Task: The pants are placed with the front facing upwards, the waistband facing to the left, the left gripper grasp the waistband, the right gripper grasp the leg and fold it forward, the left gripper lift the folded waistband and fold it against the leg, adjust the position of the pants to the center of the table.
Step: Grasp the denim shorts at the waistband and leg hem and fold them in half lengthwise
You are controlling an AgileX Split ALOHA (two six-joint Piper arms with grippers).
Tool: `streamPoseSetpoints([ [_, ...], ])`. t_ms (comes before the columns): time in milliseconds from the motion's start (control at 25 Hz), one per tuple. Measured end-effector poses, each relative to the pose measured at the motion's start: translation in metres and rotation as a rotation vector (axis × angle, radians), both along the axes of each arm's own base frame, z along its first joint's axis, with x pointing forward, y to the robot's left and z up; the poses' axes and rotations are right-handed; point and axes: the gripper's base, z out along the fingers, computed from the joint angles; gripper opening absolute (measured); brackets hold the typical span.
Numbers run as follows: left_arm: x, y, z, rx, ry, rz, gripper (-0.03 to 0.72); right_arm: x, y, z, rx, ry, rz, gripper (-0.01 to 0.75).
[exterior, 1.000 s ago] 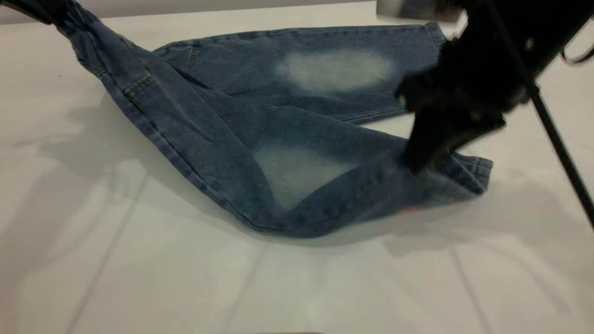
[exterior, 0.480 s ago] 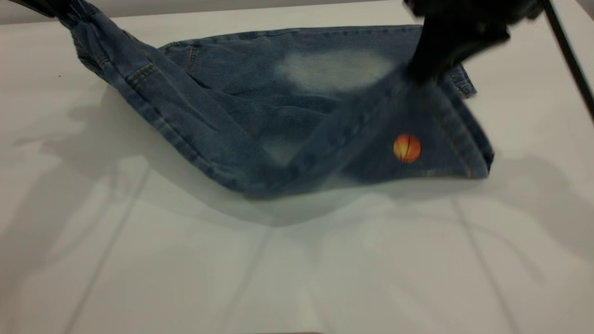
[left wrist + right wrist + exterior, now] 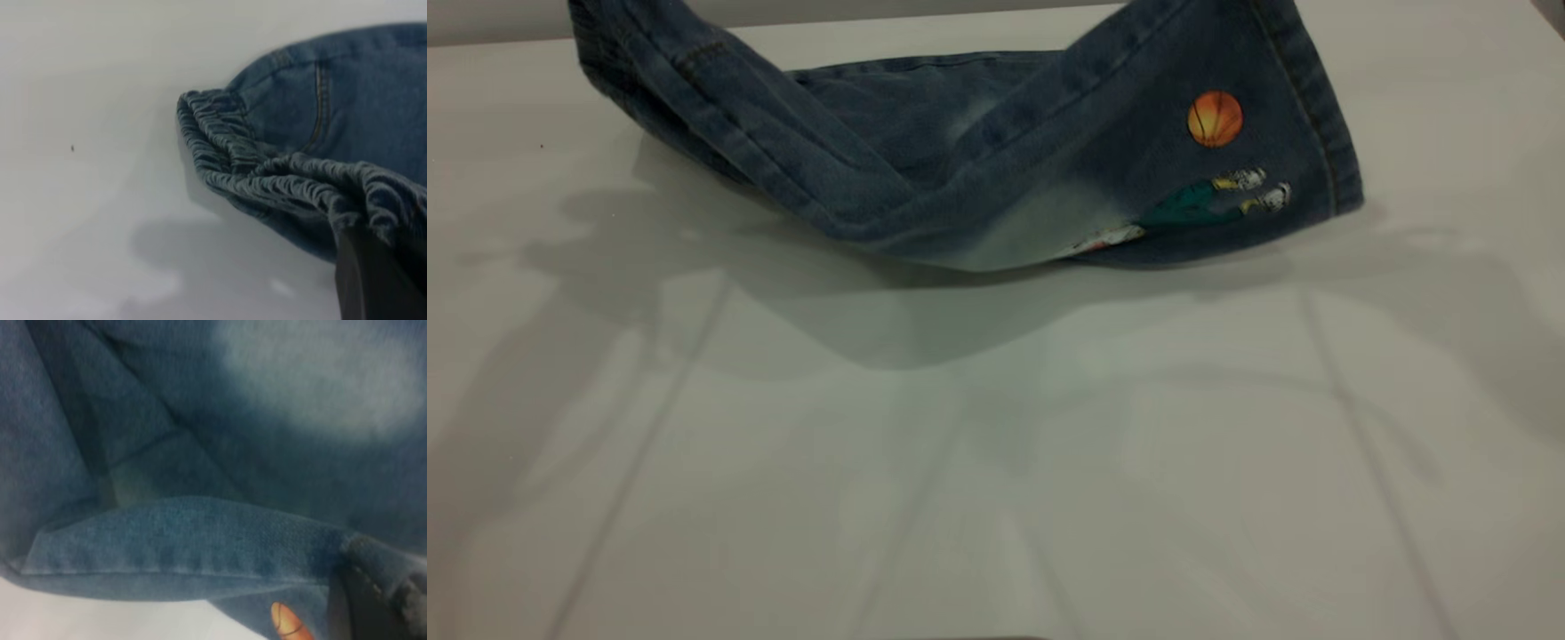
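— Left pincer is clamped on the waistband, right pincer on the leg; the pants hang between them, sagging above the tabletop.
— Risk?
— Probably uneven travel: the lifted leg lands skewed over the other, or denim slips free.

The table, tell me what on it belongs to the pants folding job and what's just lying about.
Part of the job:
- pants, lifted at both ends, middle sagging above the table
- waistband, bunched, in the left pincer
- leg with the basketball patch, in the right pincer

Just lying about:
- nothing else lies on the white table
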Motion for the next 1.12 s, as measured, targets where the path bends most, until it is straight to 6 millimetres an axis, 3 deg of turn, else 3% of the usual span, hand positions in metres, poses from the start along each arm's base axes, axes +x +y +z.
streamPoseSetpoints([
  [360,0.017,-0.001,-0.022,-0.004,-0.065,0.007,0.030,0.041,0.006,-0.007,-0.027,-0.097,0.021,0.025],
  [680,0.031,-0.002,-0.028,-0.014,-0.202,0.017,0.030,0.072,-0.006,0.006,-0.031,-0.242,-0.065,0.025],
  [920,0.042,-0.002,-0.044,-0.018,-0.288,0.023,0.030,0.086,-0.011,-0.022,-0.047,-0.253,-0.135,0.025],
  [1120,0.051,-0.002,-0.072,-0.029,-0.314,0.047,0.030,0.094,-0.040,-0.031,-0.039,-0.239,-0.237,0.025],
])
